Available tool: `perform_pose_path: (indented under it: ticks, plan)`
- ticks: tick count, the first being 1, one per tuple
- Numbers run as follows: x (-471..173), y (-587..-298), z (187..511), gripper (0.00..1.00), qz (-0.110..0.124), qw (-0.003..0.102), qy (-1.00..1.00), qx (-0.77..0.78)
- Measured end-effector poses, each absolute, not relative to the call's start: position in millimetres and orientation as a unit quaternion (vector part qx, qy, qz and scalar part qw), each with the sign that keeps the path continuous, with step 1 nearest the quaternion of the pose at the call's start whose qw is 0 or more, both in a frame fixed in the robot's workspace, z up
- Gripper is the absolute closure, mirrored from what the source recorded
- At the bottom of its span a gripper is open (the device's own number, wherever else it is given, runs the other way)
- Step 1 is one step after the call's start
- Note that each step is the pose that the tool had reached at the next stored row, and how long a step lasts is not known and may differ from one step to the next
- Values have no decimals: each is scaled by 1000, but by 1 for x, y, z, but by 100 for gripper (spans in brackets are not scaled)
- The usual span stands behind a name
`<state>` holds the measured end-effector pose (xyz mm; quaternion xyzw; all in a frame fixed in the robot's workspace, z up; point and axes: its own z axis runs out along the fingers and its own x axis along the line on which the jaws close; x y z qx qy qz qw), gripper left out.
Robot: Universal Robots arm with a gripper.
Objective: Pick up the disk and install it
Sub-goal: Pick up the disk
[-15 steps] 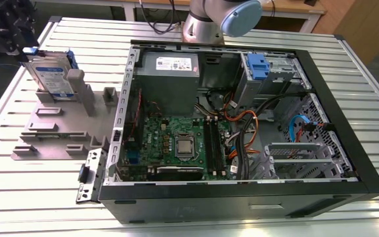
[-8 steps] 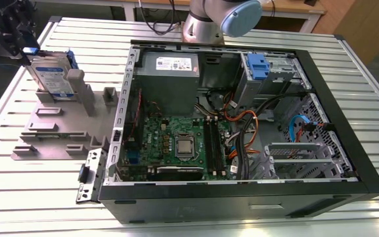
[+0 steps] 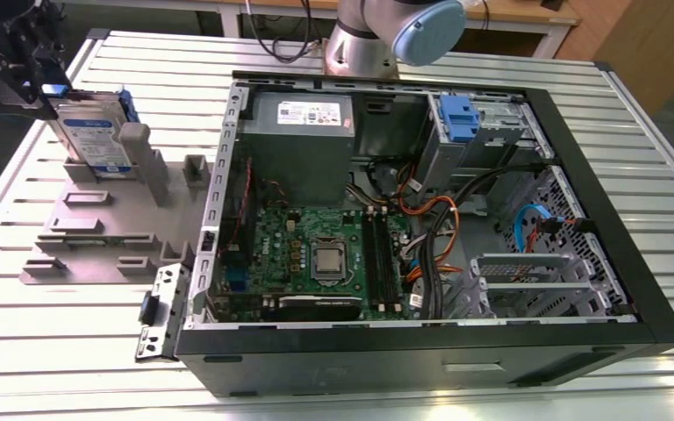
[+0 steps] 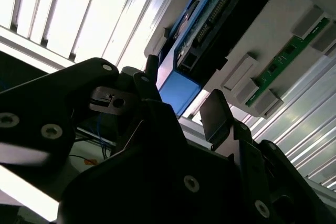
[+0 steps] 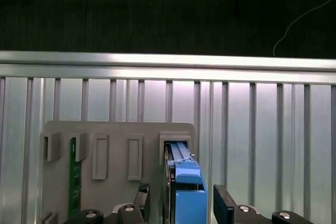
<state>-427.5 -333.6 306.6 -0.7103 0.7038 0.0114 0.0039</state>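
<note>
**Item 1, the disk.** Flat rectangular silver hard drive (image 3: 89,132) with a white-and-blue label, clipped in a blue plastic carrier frame. It stands upright on edge in a slot of the fixture plate. In the exterior view it is at ten o'clock from the computer case, and well apart from it. Its blue carrier edge (image 5: 186,192) faces the camera in the first wrist view.

**Item 2, the gripper.** Black two-finger gripper (image 5: 181,191) on the arm, lowered over the top of the disk. Its fingers (image 5: 222,203) are spread, one on each side of the blue frame. A gap shows on both sides in both wrist views, so nothing is pinched.

**Item 3, fixture plate.** Flat grey plastic plate (image 3: 91,237) with raised rectangular slots. In the exterior view it lies on the table at nine o'clock from the case. A narrow green circuit strip (image 5: 74,177) stands in another slot, a few slots away from the disk.

**Item 4, computer case.** Open black tower case (image 3: 431,351) lying on its side, holding:
- a green motherboard (image 3: 313,237) near its centre;
- a grey power supply box (image 3: 302,118) with a white sticker at ten o'clock;
- a blue plastic bracket (image 3: 460,118) in the drive bay at one o'clock.

**Item 5, table.** Slatted aluminium table (image 3: 32,333) bearing both the plate and the case.

**Item 6, arm base.** Grey robot arm column (image 3: 361,48) with a blue cap, at twelve o'clock beyond the case.
</note>
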Motion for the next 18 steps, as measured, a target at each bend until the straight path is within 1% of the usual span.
perform_pose_path:
  ticks: [5, 6, 18]
  plan:
    - [-427, -334, 306, 42, 11, 4, 704, -710]
    - [-428, -334, 306, 49, 11, 3, 704, -710]
    - [-428, -331, 303, 49, 10, 4, 712, -702]
